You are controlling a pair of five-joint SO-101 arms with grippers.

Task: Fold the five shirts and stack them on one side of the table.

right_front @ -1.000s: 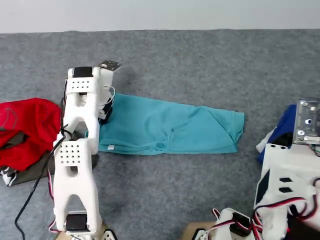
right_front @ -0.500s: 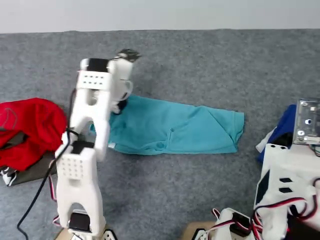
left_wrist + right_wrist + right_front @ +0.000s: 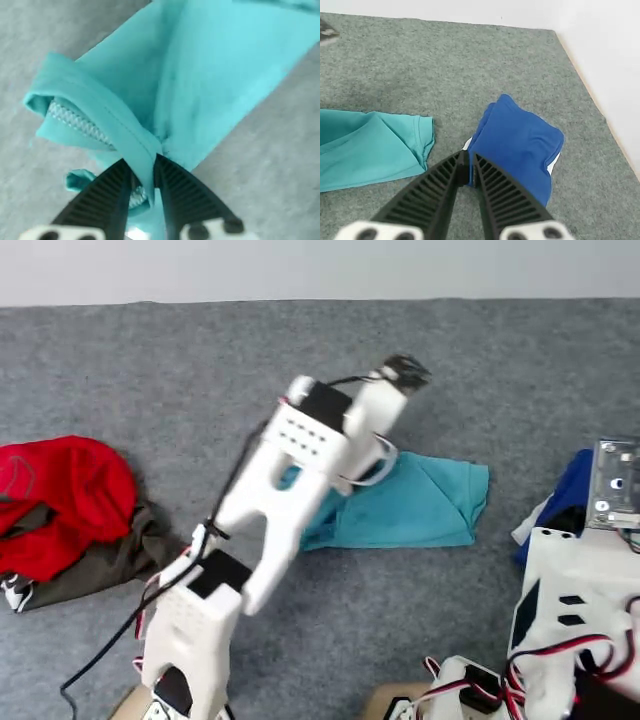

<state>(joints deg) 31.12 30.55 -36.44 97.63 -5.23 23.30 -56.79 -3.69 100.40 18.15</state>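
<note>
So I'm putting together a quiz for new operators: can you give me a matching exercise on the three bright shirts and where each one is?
Things:
1. teal shirt
2. red shirt
3. blue shirt

Places or states:
a. crumpled at the high view's left edge
b. folded at the high view's right edge
c. pinched in the left gripper

Pairs: 1-c, 2-a, 3-b.

From the high view I see the half-folded shirt (image 3: 420,505) lying right of centre on the table (image 3: 480,370), its near end pinched in my left gripper (image 3: 142,161), a crumpled heap (image 3: 60,505) at the left edge and a folded shirt (image 3: 570,495) at the right edge.
</note>
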